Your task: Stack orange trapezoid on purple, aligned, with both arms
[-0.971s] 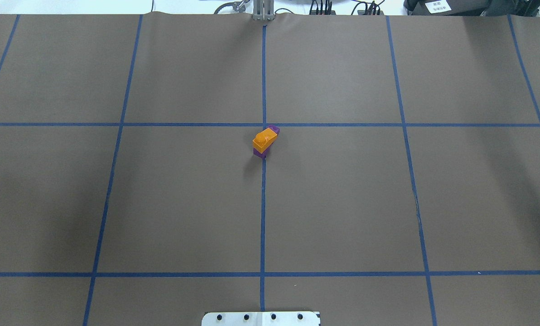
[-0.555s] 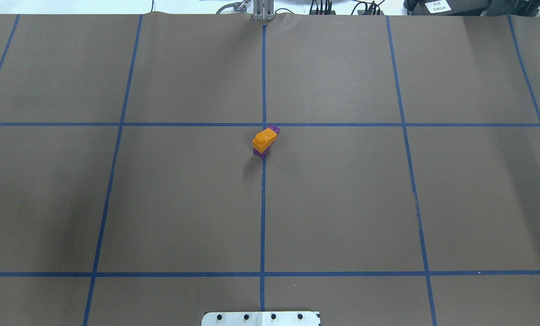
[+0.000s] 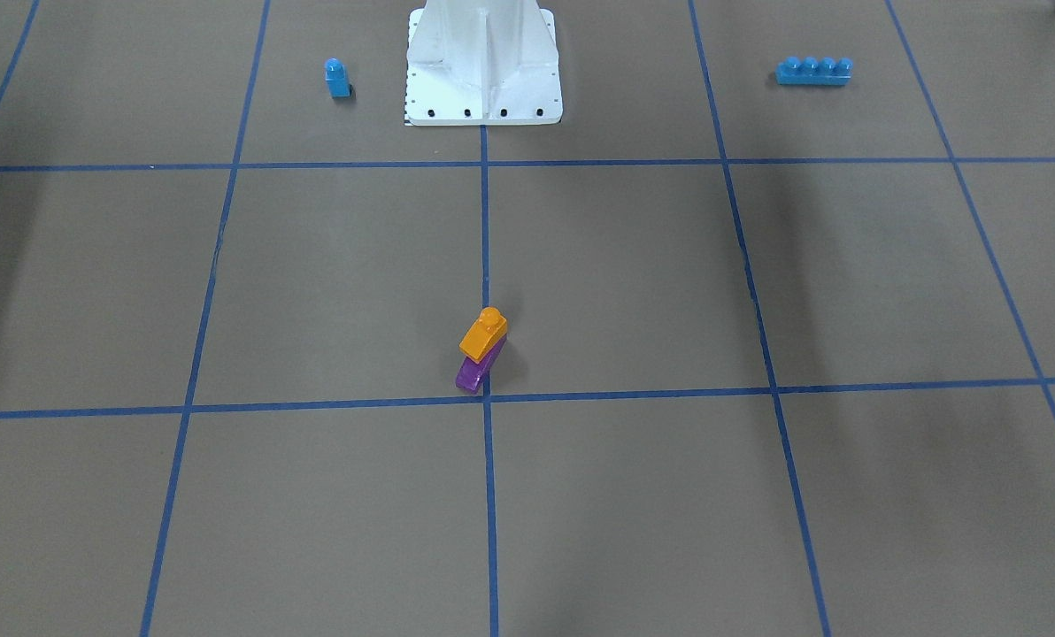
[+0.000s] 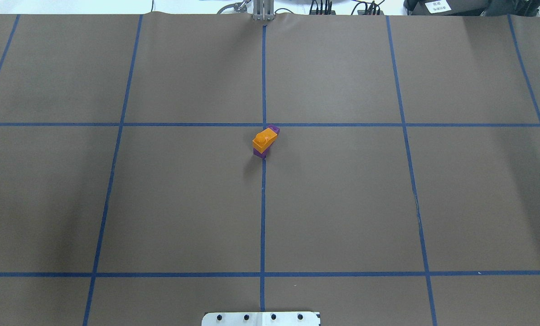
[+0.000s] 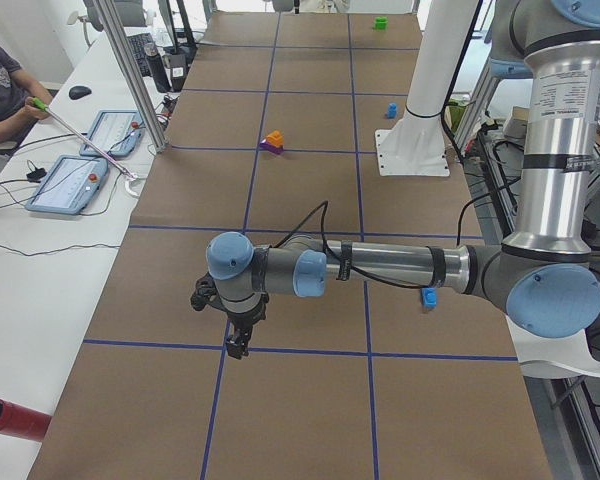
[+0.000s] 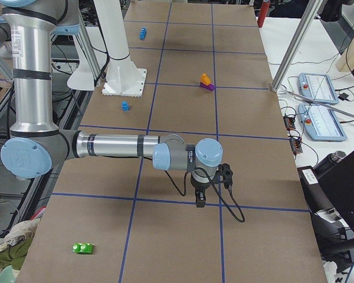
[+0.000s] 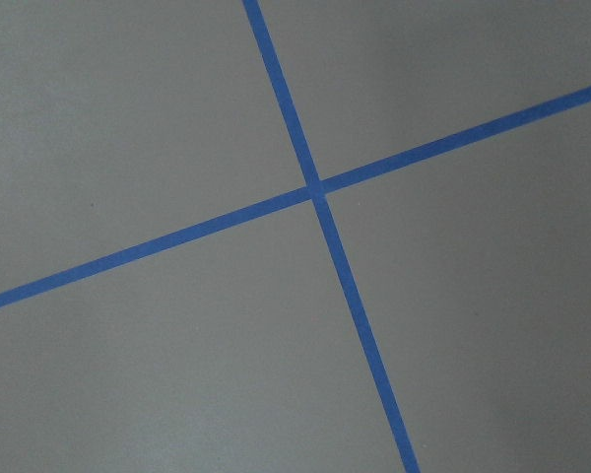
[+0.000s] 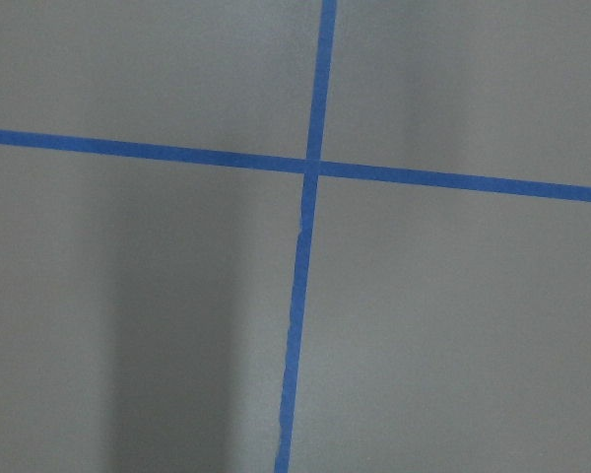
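Note:
The orange trapezoid (image 4: 263,138) sits on top of the purple brick (image 4: 260,153) near the table's centre, at the crossing of the blue tape lines. In the front-facing view the orange brick (image 3: 483,334) rests stud up on the purple one (image 3: 473,372), and both point the same way. Neither gripper is near the stack. The left gripper (image 5: 237,345) hangs well above the table at the robot's left end. The right gripper (image 6: 199,200) hangs well above the table at the right end. I cannot tell whether either is open or shut. Both wrist views show only paper and tape.
A blue single-stud brick (image 3: 336,78) and a blue four-stud brick (image 3: 813,70) lie either side of the white pedestal (image 3: 483,62). A green brick (image 6: 82,248) lies near the right end. Operators' tablets (image 5: 70,185) sit on the side table.

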Robot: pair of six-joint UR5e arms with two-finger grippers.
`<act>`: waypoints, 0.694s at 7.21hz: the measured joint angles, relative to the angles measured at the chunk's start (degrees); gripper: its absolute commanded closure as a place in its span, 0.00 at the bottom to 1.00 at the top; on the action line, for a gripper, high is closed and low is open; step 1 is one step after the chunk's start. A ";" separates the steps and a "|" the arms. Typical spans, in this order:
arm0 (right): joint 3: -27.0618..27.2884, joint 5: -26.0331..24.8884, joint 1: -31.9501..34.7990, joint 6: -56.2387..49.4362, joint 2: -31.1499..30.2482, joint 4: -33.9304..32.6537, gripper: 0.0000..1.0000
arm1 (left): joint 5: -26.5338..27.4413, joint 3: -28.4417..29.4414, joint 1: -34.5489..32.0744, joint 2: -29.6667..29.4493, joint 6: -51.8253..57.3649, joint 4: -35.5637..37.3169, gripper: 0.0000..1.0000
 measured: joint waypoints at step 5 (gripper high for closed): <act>0.10 0.86 1.43 -0.01 0.08 0.06 0.00 | 0.22 0.26 -2.53 0.19 -0.09 0.12 0.00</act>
